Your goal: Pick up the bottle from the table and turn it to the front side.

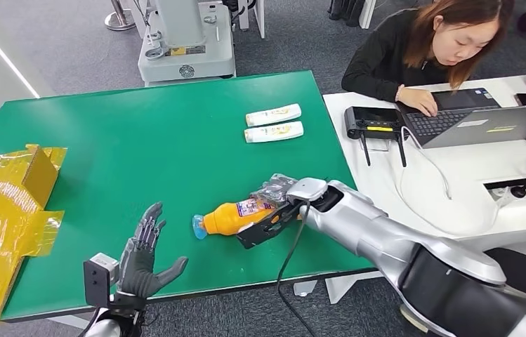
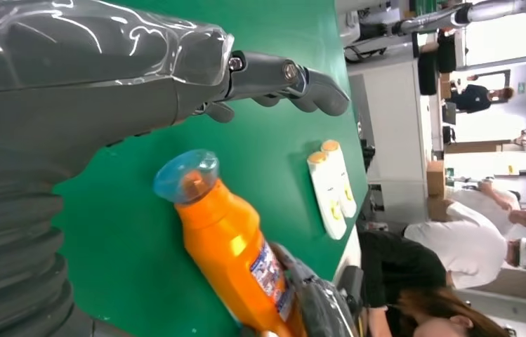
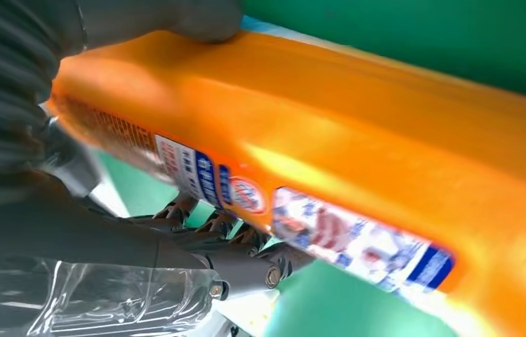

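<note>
At lower centre, the orange plastic bottle with a blue cap (image 1: 232,217), long axis running left-right, was gripped by the right hand (image 1: 274,200), while the left hand (image 1: 144,256) was held spread nearby.

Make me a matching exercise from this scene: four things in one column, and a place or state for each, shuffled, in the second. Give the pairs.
Things
1. orange bottle
2. left hand
3. two white tubes
4. yellow wrapped box

Places or states
A. at the table's left edge
B. lying side by side on the far part of the green table
C. lying on its side, held by the right hand
D. raised near the table's front edge, fingers spread, holding nothing

Pairs: 1-C, 2-D, 3-B, 4-A
</note>
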`<state>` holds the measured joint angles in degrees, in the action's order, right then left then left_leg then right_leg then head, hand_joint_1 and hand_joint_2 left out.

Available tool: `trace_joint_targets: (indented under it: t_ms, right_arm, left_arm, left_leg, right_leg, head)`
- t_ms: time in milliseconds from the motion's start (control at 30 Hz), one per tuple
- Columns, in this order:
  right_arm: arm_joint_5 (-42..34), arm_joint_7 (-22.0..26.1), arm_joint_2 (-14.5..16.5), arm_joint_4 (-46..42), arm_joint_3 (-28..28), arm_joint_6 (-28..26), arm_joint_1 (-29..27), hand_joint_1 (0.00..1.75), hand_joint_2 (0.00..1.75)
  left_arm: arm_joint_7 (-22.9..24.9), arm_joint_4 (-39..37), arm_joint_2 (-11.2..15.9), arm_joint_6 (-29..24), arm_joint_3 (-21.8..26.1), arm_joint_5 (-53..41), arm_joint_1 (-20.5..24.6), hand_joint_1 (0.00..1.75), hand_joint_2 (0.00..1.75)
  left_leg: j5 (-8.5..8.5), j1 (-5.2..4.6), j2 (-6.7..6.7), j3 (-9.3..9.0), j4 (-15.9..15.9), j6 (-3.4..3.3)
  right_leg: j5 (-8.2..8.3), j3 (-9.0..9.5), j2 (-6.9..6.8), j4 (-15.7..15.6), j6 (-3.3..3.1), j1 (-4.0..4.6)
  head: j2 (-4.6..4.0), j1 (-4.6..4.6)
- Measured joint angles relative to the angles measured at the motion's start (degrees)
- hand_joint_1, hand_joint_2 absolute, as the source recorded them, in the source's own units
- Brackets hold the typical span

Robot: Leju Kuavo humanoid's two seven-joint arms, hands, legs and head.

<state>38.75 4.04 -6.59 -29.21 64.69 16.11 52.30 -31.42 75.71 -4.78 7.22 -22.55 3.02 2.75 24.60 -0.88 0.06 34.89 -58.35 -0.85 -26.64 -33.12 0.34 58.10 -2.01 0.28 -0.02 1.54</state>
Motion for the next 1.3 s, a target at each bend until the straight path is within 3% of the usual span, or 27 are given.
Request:
trace_joint_targets:
  t_ms: [200, 367, 533, 900, 1167, 1300]
  right_arm:
    - [-5.03, 1.53, -3.1, -4.93, -3.78, -9.67, -7.03, 1.75, 1.75]
    - [-10.87, 3.39, -4.48, -12.34, -10.49, -14.88, -15.72, 1.75, 1.75]
    - [-12.88, 3.47, -4.58, -19.44, -16.64, -17.02, -23.36, 1.75, 1.75]
    - [-3.1, -3.26, -4.56, -33.86, -26.8, -19.84, -38.04, 1.75, 1.75]
    - [-3.45, -2.23, -3.92, -42.23, -34.04, -21.81, -46.78, 1.75, 1.75]
    - [-8.76, 1.69, -2.35, -46.58, -37.66, -24.07, -50.8, 1.75, 1.75]
  left_arm:
    - [-0.4, 1.73, 0.4, -0.15, 0.67, -1.07, -2.15, 0.0, 1.75]
    - [-0.11, 3.14, 0.42, -0.77, 1.27, -1.92, -2.8, 0.0, 1.75]
    - [0.83, 4.21, 0.26, -1.37, 1.39, -2.58, -2.84, 0.0, 1.75]
    - [1.26, 5.46, 0.08, -3.2, 1.39, -3.26, -3.4, 0.0, 1.75]
    - [1.3, 7.8, 0.14, -4.58, 1.39, -2.7, -5.35, 0.0, 1.75]
    - [1.95, 8.17, 0.1, -3.9, 1.41, -1.87, -5.61, 0.0, 1.75]
  left_leg:
    - [0.0, 0.01, -0.02, -0.01, 0.0, 0.0]
    - [0.04, 0.02, -0.06, 0.04, 0.0, -0.04]
    - [0.08, 0.02, -0.1, 0.09, 0.01, -0.04]
    - [0.1, 0.02, -0.23, 0.21, 0.01, -0.08]
    - [0.14, 0.01, -0.3, 0.31, 0.0, -0.14]
    - [0.14, 0.01, -0.31, 0.33, 0.0, -0.14]
  right_leg:
    - [0.01, 0.02, -0.03, 0.0, 0.0, 0.02]
    - [-0.02, 0.0, -0.08, -0.01, 0.0, 0.03]
    - [-0.05, -0.03, -0.14, -0.01, 0.02, 0.04]
    - [-0.13, -0.07, -0.26, -0.01, 0.15, -0.04]
    - [-0.16, -0.15, -0.35, -0.02, 0.19, -0.07]
    - [-0.2, -0.17, -0.36, -0.02, 0.19, -0.06]
  head:
    - [0.0, -0.01]
    - [0.0, 0.0]
    - [0.0, -0.01]
    - [0.0, 0.0]
    - [0.0, -0.01]
    - [0.0, -0.01]
